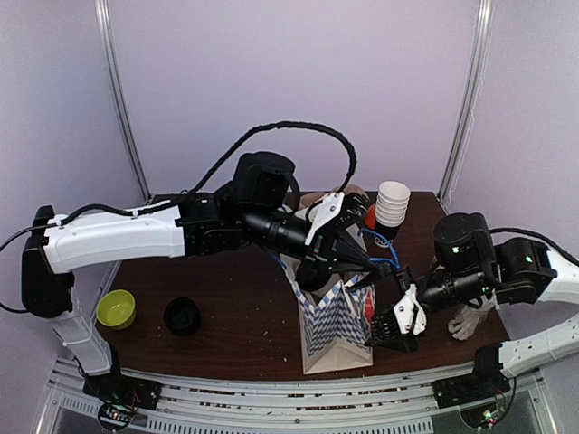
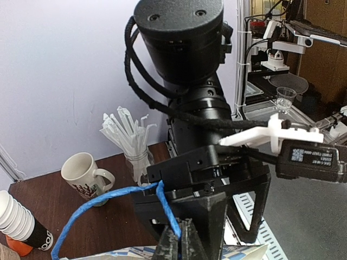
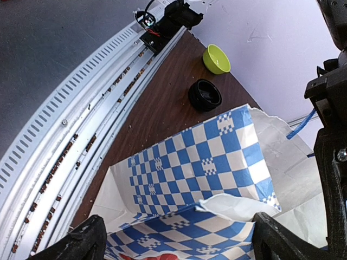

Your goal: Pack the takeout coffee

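Takeout coffee: not showing in any view; whether it sits inside the bag cannot be told.
Bag: blue-and-white checked paper, upright at near centre, mouth facing up.
Left gripper: clamped tight on blue handle, from the far left.
Right gripper: fingers spread wide, empty, just right of the bag's top.
Nearer arm: right, probably; entry is from above.

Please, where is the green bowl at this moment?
In the top view, the green bowl sits on the left part of the table, beside a round black object, left of the checkered bag.
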You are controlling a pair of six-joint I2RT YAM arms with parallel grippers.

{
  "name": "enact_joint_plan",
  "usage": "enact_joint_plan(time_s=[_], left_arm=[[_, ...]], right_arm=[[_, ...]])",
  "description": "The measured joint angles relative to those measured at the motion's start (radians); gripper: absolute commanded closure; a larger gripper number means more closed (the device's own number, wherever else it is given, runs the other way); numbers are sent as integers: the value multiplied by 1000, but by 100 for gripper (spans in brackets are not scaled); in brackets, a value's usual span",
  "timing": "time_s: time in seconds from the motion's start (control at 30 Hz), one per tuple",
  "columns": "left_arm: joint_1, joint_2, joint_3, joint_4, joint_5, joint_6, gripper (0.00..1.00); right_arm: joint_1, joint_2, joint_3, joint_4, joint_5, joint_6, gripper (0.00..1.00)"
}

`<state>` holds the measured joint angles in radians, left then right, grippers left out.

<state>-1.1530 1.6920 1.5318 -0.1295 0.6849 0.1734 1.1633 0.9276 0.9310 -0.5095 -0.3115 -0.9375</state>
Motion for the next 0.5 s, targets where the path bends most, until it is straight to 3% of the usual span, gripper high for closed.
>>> enact_joint_plan(time_s=[0.5], left_arm=[[14, 0, 47, -94, 15, 0, 100]], right_arm=[[65, 56, -15, 41, 260, -130, 5]])
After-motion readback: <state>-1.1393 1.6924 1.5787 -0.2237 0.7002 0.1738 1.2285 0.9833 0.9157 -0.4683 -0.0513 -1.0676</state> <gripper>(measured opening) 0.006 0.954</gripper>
